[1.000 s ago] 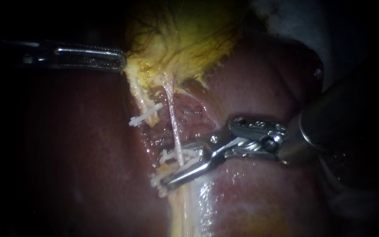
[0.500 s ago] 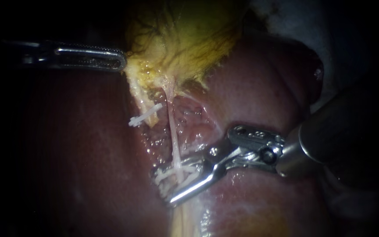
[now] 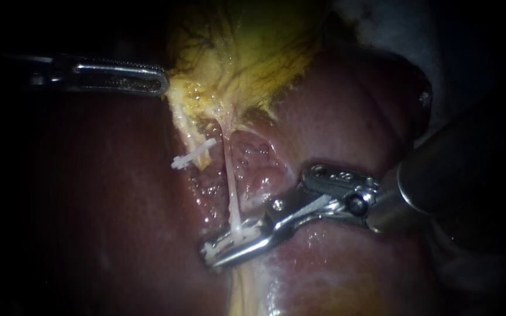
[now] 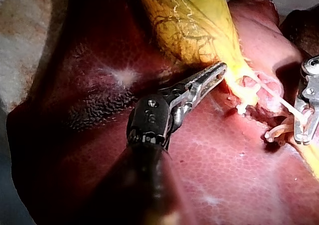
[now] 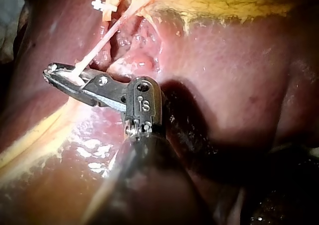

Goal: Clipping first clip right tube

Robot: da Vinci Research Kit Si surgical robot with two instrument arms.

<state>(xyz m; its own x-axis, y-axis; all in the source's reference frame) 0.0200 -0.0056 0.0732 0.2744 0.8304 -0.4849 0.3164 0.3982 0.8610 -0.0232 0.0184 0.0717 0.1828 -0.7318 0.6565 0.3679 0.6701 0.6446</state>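
Entering from the right edge of the endoscope view, the thick dark shaft of the right tool [image 3: 224, 251] is seen nearest the camera, its wrist angled down toward the middle. Its jaws are drawn almost together and are clamped on a white clip [image 3: 208, 250], whose ends are seen just past the jaw tips. The right tube [image 3: 229, 175], a thin pale strand, is caught in that clip between the jaws, and from there it is stretched upward to the gallbladder's neck. Just beside it, on the left, the other tube [image 3: 184, 126] is seen as a yellowish band, and a second white clip [image 3: 193, 153] is set across it, well above the jaws. Farther back, the left tool [image 3: 160, 82] is laid level from the left, its jaws closed on the pale edge of the gallbladder [image 3: 247, 52]. Everything is bedded on the dark red liver [image 3: 118, 205], by which the tubes are flanked on both sides.
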